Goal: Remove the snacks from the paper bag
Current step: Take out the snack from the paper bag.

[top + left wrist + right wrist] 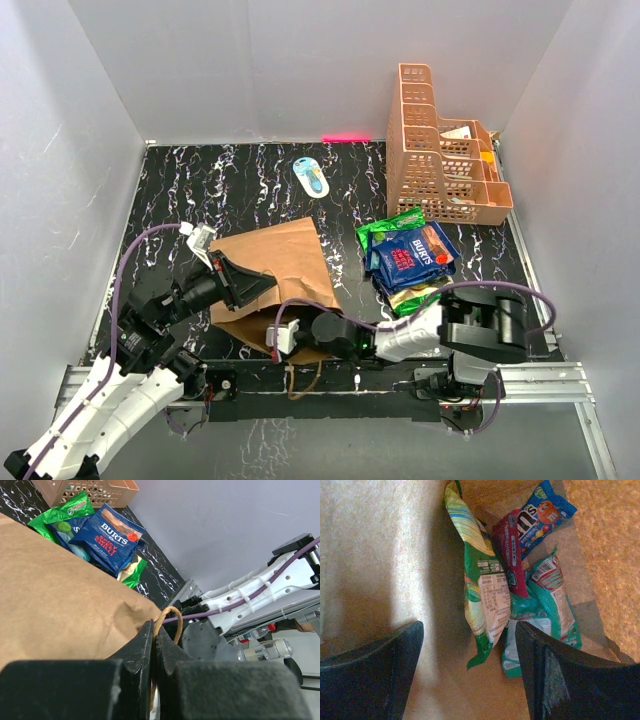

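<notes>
Bag on its side, handle pinched by the left gripper, right gripper inside it over four packets.

The left gripper (154, 632) is clamped fully closed on a handle loop of the bag (60, 590). The right gripper (468, 630) is inside the bag with its fingers spread wide and nothing in them. Just ahead of it a green-white packet (482, 590), a red packet (510, 555), a blue M&M's packet (542, 515) and a teal packet (547, 605) lie overlapping on the bag's lower wall. Outside, just right of the bag on the surface (200, 180), a Burts packet (415, 255) rests on a green packet (388, 228) and a gold-green packet (415, 296). A basket (440, 150) stands beyond them, and an oval object (311, 177) lies near the far edge.
</notes>
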{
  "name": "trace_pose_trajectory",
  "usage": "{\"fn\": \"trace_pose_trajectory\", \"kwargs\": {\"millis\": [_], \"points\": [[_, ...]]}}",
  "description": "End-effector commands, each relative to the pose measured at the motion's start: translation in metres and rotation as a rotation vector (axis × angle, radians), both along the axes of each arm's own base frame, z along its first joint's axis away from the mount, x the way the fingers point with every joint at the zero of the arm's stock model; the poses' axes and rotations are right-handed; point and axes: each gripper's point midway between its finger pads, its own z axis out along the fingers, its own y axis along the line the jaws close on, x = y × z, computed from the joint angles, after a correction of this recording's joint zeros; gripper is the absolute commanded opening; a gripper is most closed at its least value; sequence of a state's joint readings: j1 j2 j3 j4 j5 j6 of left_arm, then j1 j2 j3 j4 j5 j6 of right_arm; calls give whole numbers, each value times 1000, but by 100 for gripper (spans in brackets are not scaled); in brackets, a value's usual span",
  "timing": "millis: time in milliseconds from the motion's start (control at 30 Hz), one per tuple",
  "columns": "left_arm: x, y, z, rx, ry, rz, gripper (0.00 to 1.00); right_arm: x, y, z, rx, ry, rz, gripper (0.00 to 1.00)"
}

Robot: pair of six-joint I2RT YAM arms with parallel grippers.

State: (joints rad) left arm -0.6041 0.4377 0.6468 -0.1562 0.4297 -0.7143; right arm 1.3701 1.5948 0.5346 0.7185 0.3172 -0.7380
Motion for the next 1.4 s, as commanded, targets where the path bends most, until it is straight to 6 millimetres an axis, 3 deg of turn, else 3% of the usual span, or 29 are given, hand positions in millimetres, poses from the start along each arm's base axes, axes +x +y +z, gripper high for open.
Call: {"fn": "trace_pose_trajectory", "kwargs": {"millis": [0, 233, 433, 533, 633, 800, 933, 1067, 1167, 1367], "points": [[-1, 3, 23, -20, -58, 6, 0, 28, 30, 27, 55, -111, -41, 77], [-3, 5, 24, -28, -60, 13, 0, 49, 39, 15, 1, -154, -61, 75], [6, 15, 26, -19, -53, 102, 0, 65, 28, 19, -6, -188, -121, 71], [20, 30, 20, 15, -26, 223, 0, 56, 14, 31, 4, -199, -88, 73], [27, 34, 24, 5, -46, 265, 0, 34, -1, 37, -12, -187, -5, 76], [34, 18, 50, -56, -122, 210, 0, -6, -14, 47, -48, -149, 141, 79], [35, 4, 62, -72, -144, 142, 0, -24, -13, 52, -36, -139, 175, 79], [33, 3, 67, -85, -159, 132, 0, -39, -4, 53, -15, -144, 193, 77], [31, 5, 69, -81, -161, 135, 0, -36, 5, 57, 24, -168, 143, 76], [27, 5, 70, -83, -169, 120, 0, -2, 28, 54, 2, -254, 4, 74]]}}
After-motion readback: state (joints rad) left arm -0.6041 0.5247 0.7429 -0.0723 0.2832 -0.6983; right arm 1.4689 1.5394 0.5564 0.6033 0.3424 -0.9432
